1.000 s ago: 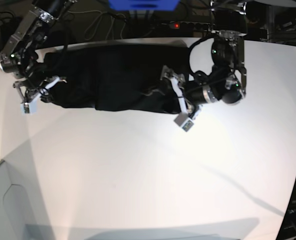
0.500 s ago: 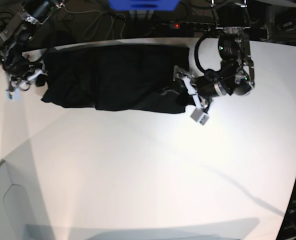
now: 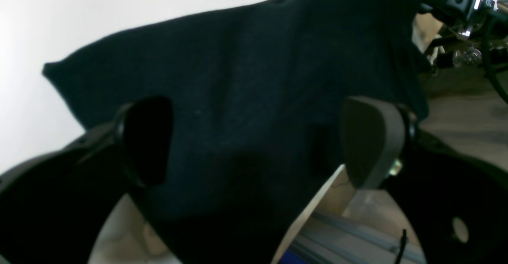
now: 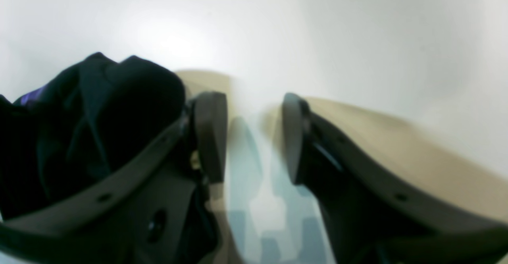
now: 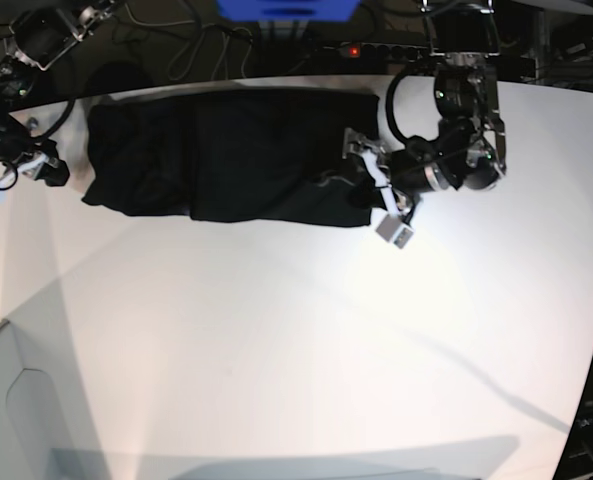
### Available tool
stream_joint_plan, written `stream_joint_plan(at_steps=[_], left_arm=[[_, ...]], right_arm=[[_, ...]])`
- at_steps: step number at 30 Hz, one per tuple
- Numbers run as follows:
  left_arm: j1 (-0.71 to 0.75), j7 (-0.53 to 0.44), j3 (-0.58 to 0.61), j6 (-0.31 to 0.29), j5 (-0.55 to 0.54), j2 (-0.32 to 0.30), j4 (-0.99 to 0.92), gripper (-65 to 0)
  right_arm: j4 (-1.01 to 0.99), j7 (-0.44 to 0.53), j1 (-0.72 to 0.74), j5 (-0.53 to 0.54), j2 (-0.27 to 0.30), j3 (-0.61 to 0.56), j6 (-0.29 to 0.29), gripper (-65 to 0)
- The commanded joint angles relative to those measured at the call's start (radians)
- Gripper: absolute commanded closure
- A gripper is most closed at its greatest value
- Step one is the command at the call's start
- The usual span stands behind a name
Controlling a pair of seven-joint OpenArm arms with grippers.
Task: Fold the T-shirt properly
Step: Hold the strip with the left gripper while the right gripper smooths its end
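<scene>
Black cloth: we see the T-shirt lying as a long folded band across the far part of the white table, plain side up in the base view.
Shirt, base view: its whole outline shows here, one end bunched toward our right arm's side, the other end reaching the left gripper.
Shirt, left wrist view: the T-shirt fills the frame as a dark sheet with one pointed corner on the pale tabletop; its full length is not visible.
Shirt, right wrist view: only a rumpled end of the T-shirt shows, with a sliver of purple print at its edge that the base view does not reveal.
Left gripper: in the base view we find the left gripper at the shirt's end; the wrist view shows the left gripper with jaws spread wide, cloth lying between and under them, not pinched.
Right gripper: the base view places the right gripper off the shirt's end, near the table's edge, too small to judge there; the wrist view shows the right gripper released, a clear gap between its pads, nothing in it, the cloth just beside one finger.
</scene>
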Motion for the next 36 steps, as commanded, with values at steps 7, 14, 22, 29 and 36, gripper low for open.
stream_joint_plan(at_steps=[7,14,22,29,36], left_arm=[[-0.005,-0.015,-0.009,-0.006,-0.023,-0.004,0.015,-65.0],[0.003,-0.015,-0.009,-0.006,-0.023,-0.006,0.015,-65.0],[0.001,-0.015,-0.009,-0.001,-0.023,-0.006,0.015,-65.0],[0.001,-0.015,-0.011,0.001,-0.023,-0.006,0.015,-65.0],[0.014,-0.015,-0.012,0.001,-0.023,-0.004,0.018,-65.0]], right_arm=[[-0.110,-0.123,0.014,-0.081,0.033,0.000,0.010,-24.9],[-0.092,-0.123,-0.038,0.080,0.078,-0.007,0.010,-24.5],[0.100,-0.123,-0.156,0.252,0.076,-0.009,0.010,-24.8],[0.107,-0.123,-0.159,0.362,0.075,-0.056,0.010,-24.8],[0.101,-0.123,-0.158,0.491,0.072,-0.101,0.010,-24.8]])
